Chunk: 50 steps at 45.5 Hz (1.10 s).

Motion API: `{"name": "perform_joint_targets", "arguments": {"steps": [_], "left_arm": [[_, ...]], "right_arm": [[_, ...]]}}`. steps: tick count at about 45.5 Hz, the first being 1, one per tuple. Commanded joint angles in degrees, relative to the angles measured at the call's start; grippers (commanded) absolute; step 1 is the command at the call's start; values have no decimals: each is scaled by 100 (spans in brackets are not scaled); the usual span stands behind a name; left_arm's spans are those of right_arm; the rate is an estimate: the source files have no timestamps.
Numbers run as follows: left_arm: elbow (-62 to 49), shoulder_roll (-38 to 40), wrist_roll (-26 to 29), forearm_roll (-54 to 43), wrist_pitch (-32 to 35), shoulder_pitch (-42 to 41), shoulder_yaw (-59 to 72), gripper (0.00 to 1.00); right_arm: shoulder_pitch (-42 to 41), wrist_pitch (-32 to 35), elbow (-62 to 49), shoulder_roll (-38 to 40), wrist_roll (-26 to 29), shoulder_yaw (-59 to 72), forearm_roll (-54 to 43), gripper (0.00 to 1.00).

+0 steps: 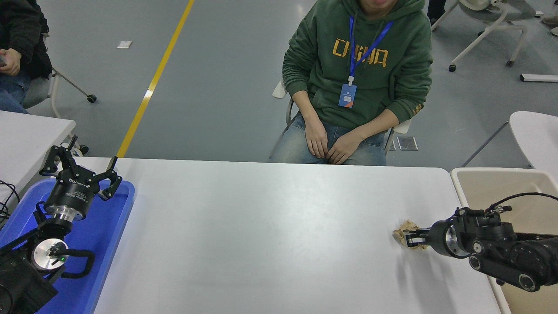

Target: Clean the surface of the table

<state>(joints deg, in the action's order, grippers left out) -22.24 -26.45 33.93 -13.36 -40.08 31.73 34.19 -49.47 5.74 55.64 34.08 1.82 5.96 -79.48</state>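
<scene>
The table surface point(270, 226) is a wide white top filling the lower half of the head view. A small crumpled tan paper wad point(402, 227) lies near its right edge. My right gripper point(411, 239) reaches in from the right, low over the table, and its fingers are closed around the wad's near side. Parked at the lower left, my left gripper point(80, 168) stands open above the blue tray point(115, 226).
A beige bin point(501, 185) stands just beyond the table's right edge, under my right arm. A person in a green hoodie point(357, 74) sits at the far side, hands in lap. A smaller white table point(26, 131) stands at the left.
</scene>
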Motion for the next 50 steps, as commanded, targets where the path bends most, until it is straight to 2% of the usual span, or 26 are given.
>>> {"name": "perform_joint_targets", "arguments": {"steps": [1,10,25,39,50], "left_arm": [[0,0,0,0,0,0,0,100],[0,0,0,0,0,0,0,100],[0,0,0,0,0,0,0,100],[0,0,0,0,0,0,0,100],[0,8,0,0,0,0,0,100]], "right_arm": [[-19,349,271,406,29,-402,21,0],[-133,612,895,1074,73,-701,161,0],[-827,1499,2319,2919,64,-1017,442,0],[-1407,2616,2399,4088,46,-1668,820,0],[-2049,3258,2417,4616,38,-1686,952,0]]}}
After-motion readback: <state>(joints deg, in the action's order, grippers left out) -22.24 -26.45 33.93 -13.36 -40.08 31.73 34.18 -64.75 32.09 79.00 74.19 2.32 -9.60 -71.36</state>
